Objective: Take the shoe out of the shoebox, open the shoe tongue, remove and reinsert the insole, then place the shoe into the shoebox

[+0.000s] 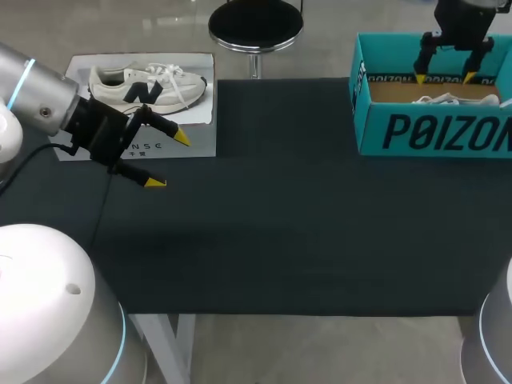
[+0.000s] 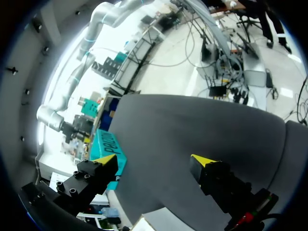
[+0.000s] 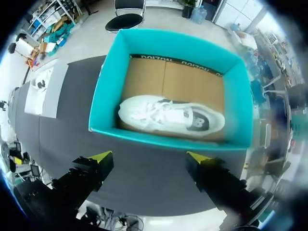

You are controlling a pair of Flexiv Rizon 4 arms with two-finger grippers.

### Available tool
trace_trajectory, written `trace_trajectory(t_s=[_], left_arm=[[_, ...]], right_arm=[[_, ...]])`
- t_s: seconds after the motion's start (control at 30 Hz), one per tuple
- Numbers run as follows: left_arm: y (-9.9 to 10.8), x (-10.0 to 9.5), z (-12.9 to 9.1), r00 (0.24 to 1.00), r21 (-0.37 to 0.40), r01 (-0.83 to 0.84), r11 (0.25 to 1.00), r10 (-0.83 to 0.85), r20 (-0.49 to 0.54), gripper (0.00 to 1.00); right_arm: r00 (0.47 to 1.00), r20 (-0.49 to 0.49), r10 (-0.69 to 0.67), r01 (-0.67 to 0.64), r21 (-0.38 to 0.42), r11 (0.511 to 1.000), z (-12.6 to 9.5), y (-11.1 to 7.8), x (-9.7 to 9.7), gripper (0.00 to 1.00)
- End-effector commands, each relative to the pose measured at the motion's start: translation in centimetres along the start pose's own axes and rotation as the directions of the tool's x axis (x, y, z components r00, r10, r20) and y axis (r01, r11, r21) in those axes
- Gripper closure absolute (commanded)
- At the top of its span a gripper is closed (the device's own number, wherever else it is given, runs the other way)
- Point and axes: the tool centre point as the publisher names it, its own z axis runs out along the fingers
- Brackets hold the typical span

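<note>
One white shoe point(image 3: 171, 115) stood upright in the teal shoebox point(image 3: 108, 82); we judged it light, soft-topped, firmest to grip at the heel. Our right hand point(image 3: 150, 157) hung above, spread wide and empty; our left hand point(image 1: 168, 160) likewise, well apart.

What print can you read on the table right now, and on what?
"POIZON": shoebox front wall, cut off at the view's edge.
"NSE": white box's front wall, rest hidden behind the left gripper.
"N": side of the shoe in that box.
Black strip inside the shoebox's far wall: "POIZON", repeated.
</note>
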Motion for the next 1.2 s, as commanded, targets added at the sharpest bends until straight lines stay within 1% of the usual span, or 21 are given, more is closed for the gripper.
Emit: trace_trajectory(t_s=[0.03,0.43,0.5,0.53,0.57,0.6,0.63,0.7,0.73,0.77,0.8,0.83,0.97,1.03,1.1,1.2], left_arm=[[0.0,0.0,0.0,1.000,-0.001,0.000,1.000,0.000,-0.004,0.00],[0.0,0.0,0.0,1.000,-0.001,0.000,1.000,0.000,-0.004,0.00],[0.4,0.9,-0.9,0.992,-0.030,-0.086,0.996,0.083,-0.098,0.00],[0.9,1.5,-1.9,0.981,-0.047,-0.137,0.989,0.129,-0.145,0.00],[1.3,1.7,-2.5,0.974,-0.060,-0.164,0.985,0.152,-0.170,0.00],[1.8,2.1,-3.4,0.958,-0.059,-0.208,0.976,0.192,-0.212,0.00],[2.3,2.4,-4.9,0.933,-0.031,-0.277,0.960,0.261,-0.249,0.00],[3.0,3.0,-6.8,0.900,0.030,-0.331,0.943,0.325,-0.292,0.00],[3.6,3.3,-7.8,0.870,0.045,-0.373,0.927,0.366,-0.331,0.00],[4.4,3.7,-9.1,0.814,0.096,-0.441,0.892,0.442,-0.376,0.00],[4.7,4.0,-9.8,0.796,0.128,-0.458,0.880,0.470,-0.382,0.00],[5.5,4.3,-11.2,0.772,0.182,-0.473,0.862,0.505,-0.387,0.00],[7.9,5.3,-14.2,0.670,0.256,-0.539,0.802,0.593,-0.446,0.00],[9.7,5.8,-15.8,0.639,0.298,-0.543,0.785,0.616,-0.461,0.00],[10.8,6.2,-16.8,0.616,0.321,-0.546,0.773,0.631,-0.471,0.00],[13.1,7.1,-18.3,0.548,0.365,-0.550,0.751,0.655,-0.520,0.00]], right_arm=[[1.000,-0.005,-0.001,0.001,-0.022,1.000,0.0,-0.7,-0.2,0.00],[1.000,-0.005,-0.001,0.001,-0.022,1.000,0.0,-0.7,-0.2,0.00],[1.000,-0.005,-0.001,0.001,-0.022,1.000,0.0,-0.7,-0.2,0.00],[1.000,-0.005,-0.001,0.001,-0.022,1.000,0.0,-0.7,-0.2,0.00],[1.000,-0.005,-0.001,0.001,-0.022,1.000,0.0,-0.7,-0.2,0.00],[1.000,-0.005,-0.001,0.001,-0.022,1.000,0.0,-0.7,-0.2,0.00],[1.000,-0.005,-0.001,0.001,-0.022,1.000,0.0,-0.7,-0.2,0.00],[1.000,-0.005,-0.001,0.001,-0.022,1.000,0.0,-0.7,-0.2,0.00],[1.000,-0.005,-0.001,0.001,-0.022,1.000,0.0,-0.7,-0.2,0.00],[1.000,-0.005,-0.001,0.001,-0.022,1.000,0.0,-0.7,-0.2,0.00],[1.000,-0.005,-0.001,0.001,-0.022,1.000,0.0,-0.7,-0.2,0.00],[1.000,-0.005,-0.001,0.001,-0.022,1.000,0.0,-0.7,-0.2,0.00],[1.000,-0.005,-0.001,0.001,-0.022,1.000,0.0,-0.7,-0.2,0.00],[1.000,-0.005,-0.001,0.001,-0.022,1.000,0.0,-0.7,-0.2,0.00],[1.000,-0.005,-0.001,0.001,-0.022,1.000,0.0,-0.7,-0.2,0.00],[1.000,-0.005,-0.001,0.001,-0.022,1.000,0.0,-0.7,-0.2,0.00]])
